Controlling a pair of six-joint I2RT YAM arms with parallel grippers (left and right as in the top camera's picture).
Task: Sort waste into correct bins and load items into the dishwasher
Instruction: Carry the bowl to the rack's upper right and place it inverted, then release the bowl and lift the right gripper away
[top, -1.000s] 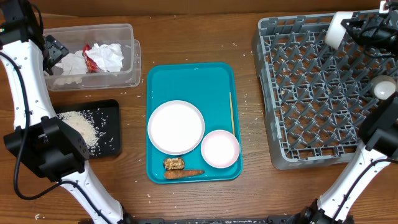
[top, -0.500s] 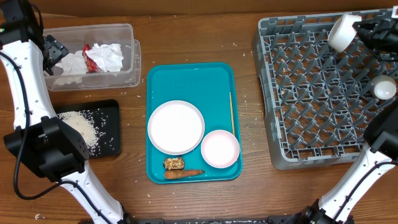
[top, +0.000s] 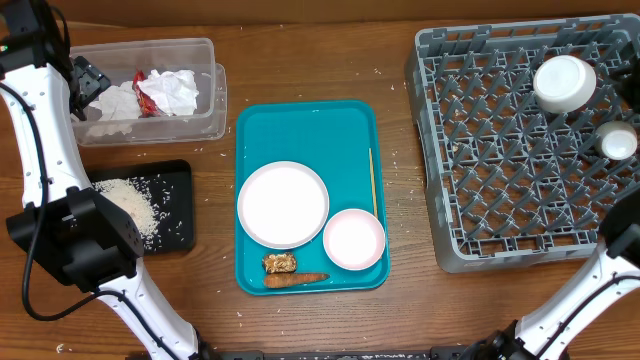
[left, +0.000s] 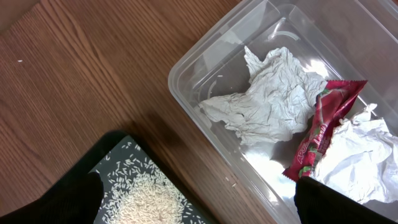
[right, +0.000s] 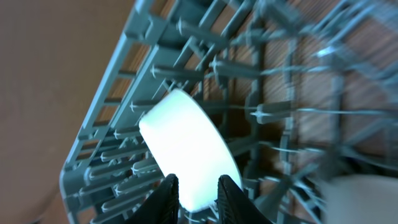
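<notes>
Overhead: we are seeing the white bowl (top: 565, 83) sitting in the dish rack (top: 480, 150), near its top-right corner. Left wrist: our left gripper (left: 196, 196) is gaping wide. Right wrist: our right gripper (right: 198, 196) is clear of the bowl above the rack.

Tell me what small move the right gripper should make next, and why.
Probably keep moving away: the bowl already rests among the pegs of the dish rack, and the right gripper is clear of its rim, so it needs no more holding.
</notes>
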